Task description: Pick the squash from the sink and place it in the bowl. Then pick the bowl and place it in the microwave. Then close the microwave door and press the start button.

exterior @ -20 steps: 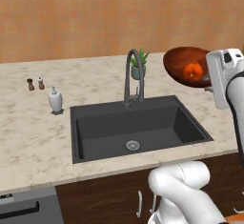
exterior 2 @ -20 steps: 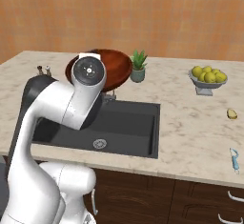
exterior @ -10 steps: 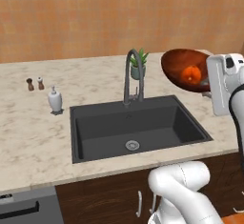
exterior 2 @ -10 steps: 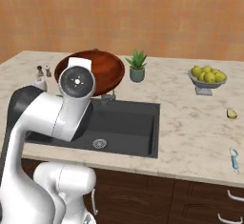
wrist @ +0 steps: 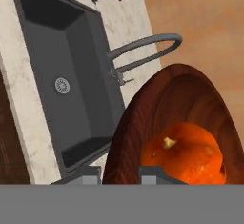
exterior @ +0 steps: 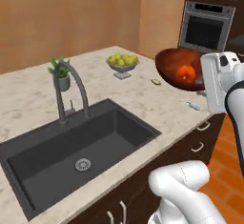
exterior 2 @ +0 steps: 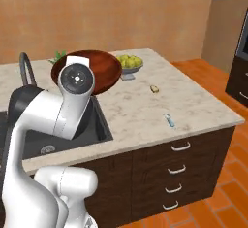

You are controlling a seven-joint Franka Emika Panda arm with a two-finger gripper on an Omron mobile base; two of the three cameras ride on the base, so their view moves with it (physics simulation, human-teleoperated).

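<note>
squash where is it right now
The squash sits inside the bowl, which the tool holds in the air over the counter, right of the sink.

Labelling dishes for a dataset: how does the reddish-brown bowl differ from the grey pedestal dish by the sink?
The bowl is glossy reddish-brown, wide and footless; the pedestal dish is grey, smaller, on a stem. The bowl is held in the air beside the tool, clear of the counter; the pedestal dish stands on the counter. The bowl carries one orange squash; the dish holds several yellow-green fruits. Both are open and hold produce.
</note>
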